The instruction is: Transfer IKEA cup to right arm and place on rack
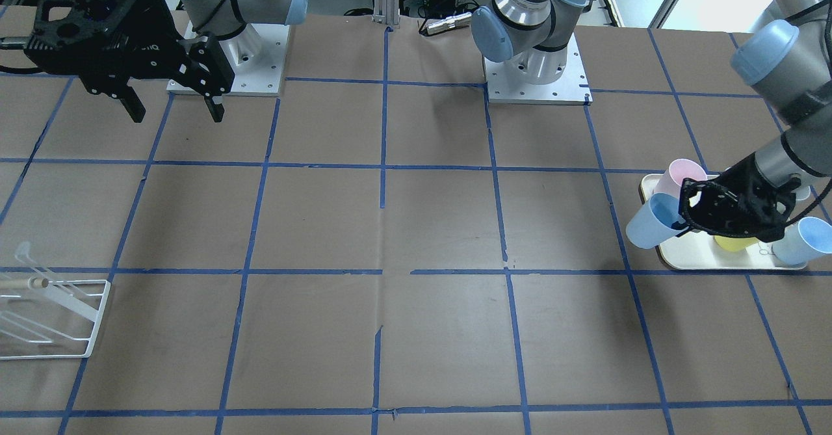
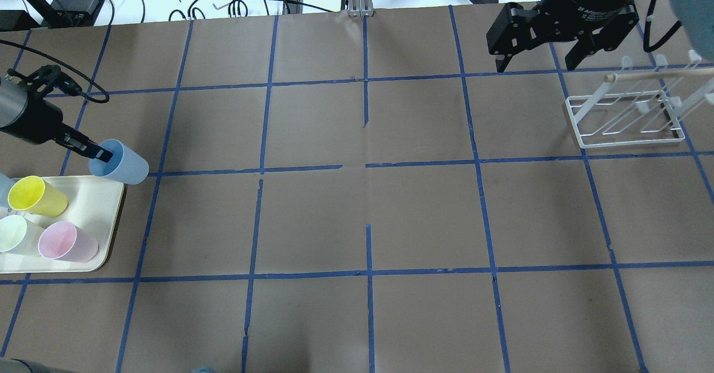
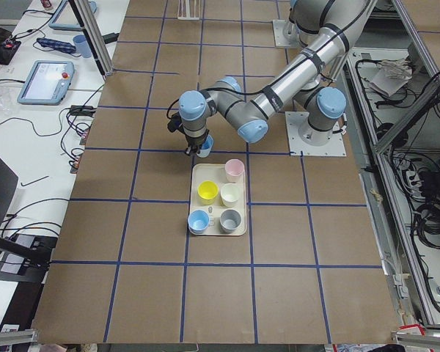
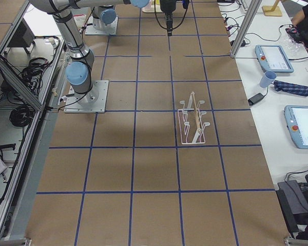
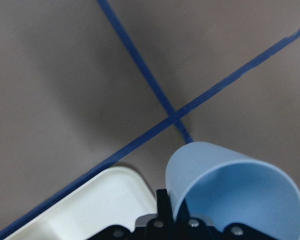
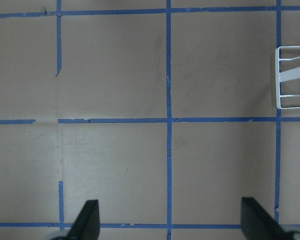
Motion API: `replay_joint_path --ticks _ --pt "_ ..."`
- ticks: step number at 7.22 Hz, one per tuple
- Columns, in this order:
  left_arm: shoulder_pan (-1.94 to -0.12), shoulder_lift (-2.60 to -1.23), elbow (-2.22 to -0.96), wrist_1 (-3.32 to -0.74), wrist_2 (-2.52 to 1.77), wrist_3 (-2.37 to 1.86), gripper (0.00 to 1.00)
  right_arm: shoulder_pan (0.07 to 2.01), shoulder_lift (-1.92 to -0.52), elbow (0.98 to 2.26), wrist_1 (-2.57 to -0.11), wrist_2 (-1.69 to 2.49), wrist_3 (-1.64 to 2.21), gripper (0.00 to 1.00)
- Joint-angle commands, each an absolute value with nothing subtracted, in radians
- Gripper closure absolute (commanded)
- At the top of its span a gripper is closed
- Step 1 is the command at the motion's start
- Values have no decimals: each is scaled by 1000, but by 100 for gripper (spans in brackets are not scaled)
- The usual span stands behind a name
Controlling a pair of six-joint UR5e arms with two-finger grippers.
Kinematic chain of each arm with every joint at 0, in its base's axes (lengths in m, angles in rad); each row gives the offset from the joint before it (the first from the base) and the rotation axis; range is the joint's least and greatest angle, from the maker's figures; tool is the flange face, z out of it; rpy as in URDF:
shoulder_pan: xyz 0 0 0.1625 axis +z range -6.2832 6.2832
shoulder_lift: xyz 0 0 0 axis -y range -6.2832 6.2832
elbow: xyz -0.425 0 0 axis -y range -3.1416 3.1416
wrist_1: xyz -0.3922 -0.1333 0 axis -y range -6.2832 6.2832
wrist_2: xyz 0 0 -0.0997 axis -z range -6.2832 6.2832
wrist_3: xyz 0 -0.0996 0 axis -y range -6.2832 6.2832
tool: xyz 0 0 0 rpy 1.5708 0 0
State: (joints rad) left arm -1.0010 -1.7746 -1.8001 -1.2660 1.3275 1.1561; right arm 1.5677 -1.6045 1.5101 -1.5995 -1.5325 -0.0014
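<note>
The IKEA cup (image 2: 124, 164), pale sky-blue and tipped on its side, hangs just past the tray's far corner. My left gripper (image 2: 102, 154) is shut on its rim, with one finger inside the mouth. The cup also shows in the front view (image 1: 647, 225) and the left wrist view (image 5: 230, 192). My right gripper (image 2: 535, 65) is open and empty, hovering high at the far right, just left of the rack (image 2: 652, 74). It also shows in the front view (image 1: 177, 115). The white wire rack holds no cups and also shows in the front view (image 1: 97, 318).
A cream tray (image 2: 106, 217) at the near left holds a yellow cup (image 2: 36, 194), a pink cup (image 2: 67, 242) and a pale cup (image 2: 14, 233). A greyer pale-blue cup (image 1: 803, 240) lies at the tray's end. Blue tape lines cross the brown table.
</note>
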Motion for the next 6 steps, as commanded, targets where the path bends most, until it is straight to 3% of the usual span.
replay_joint_path --ticks 1,3,6 --pt "-1072 -1714 -1818 -1397 1109 1062 100 1568 -1603 1511 -1600 -1531 -2 0" --pt "-1081 -1675 -1879 -1497 770 985 100 1568 -1603 1511 -1600 -1528 2 0" --pt "-1139 -1680 -2129 -1476 310 991 100 1566 -1601 1500 -1600 -1528 -9 0"
